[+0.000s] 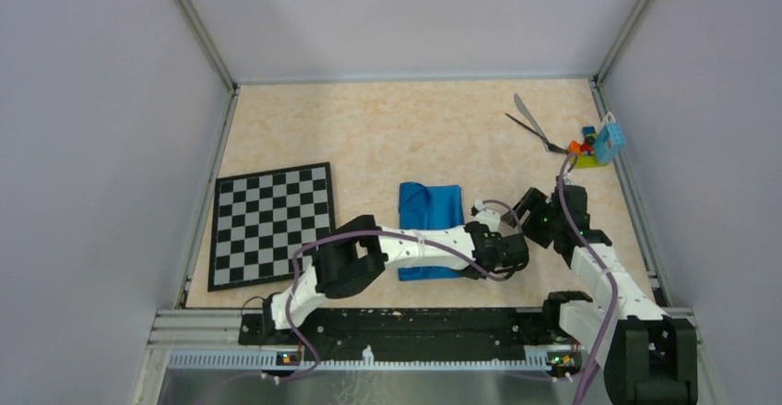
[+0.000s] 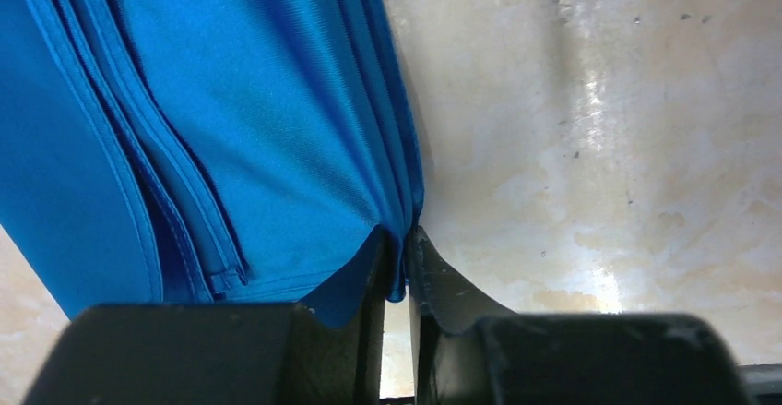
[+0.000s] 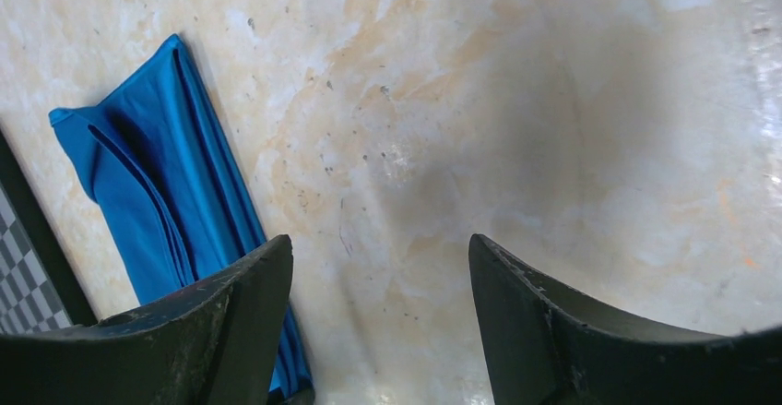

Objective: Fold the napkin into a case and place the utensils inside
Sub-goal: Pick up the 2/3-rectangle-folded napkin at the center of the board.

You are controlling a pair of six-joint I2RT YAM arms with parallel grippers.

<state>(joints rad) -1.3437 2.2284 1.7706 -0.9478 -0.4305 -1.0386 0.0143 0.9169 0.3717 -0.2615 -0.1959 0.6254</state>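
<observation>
Roughly at the middle of the table (image 1: 387, 128) lies the napkin (image 1: 431, 207), folded into an oblong of several stacked layers with its long sides running 12 to 6 o'clock; it is not yet a finished case. At its 4 o'clock corner the left gripper (image 2: 398, 250) is clenched on the cloth. In the left wrist view the two fingers have only the thin outer edge of the right-hand fold between them, while the other layers lie free to the left of the grip.

At the napkin's 3 o'clock, just beside it, hangs the right gripper (image 3: 378, 267), jaws spread wide with nothing but bare table between them. The utensils (image 1: 542, 139) lie crossed well apart at about 1 o'clock, touching or nearly touching a heap of toy blocks (image 1: 590, 147) at the right wall. The chessboard (image 1: 272, 225) sits at the napkin's 9 o'clock, near but not touching.

The bite is shallow and the satin looks slippery, so the edge could slide out as soon as the arm pulls. If only one layer is caught, lifting would likely peel it away and undo the stacked folds. A sideways drag could also skate the whole bundle toward the chessboard, since nothing pins its far side.
</observation>
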